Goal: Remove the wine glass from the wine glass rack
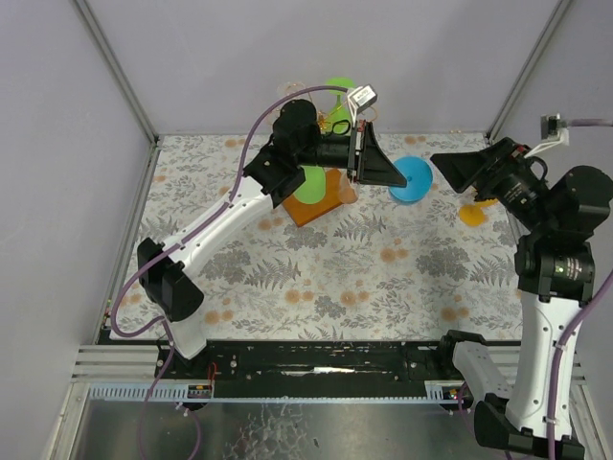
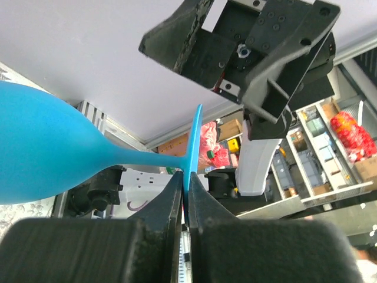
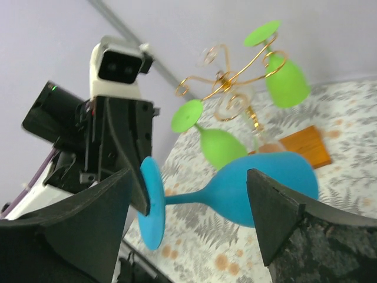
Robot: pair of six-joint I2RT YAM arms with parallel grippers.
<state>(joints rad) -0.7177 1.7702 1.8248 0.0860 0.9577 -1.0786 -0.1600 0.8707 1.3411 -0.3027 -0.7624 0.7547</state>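
— Blue opaque wine glass: where is it?
— Off the gold wire rack, hanging upside down in the air at upper middle of the overhead view, right of the rack's flat orange base. The left gripper is clamped tight on the thin edge of its foot.
— And the right gripper?
— Jaws wide apart to the right of the glass, gripping nothing.
— Risk?
— That edge pinch looks slim. The bowl's weight could pivot it loose, or swing it into the green glasses hanging on the rack.
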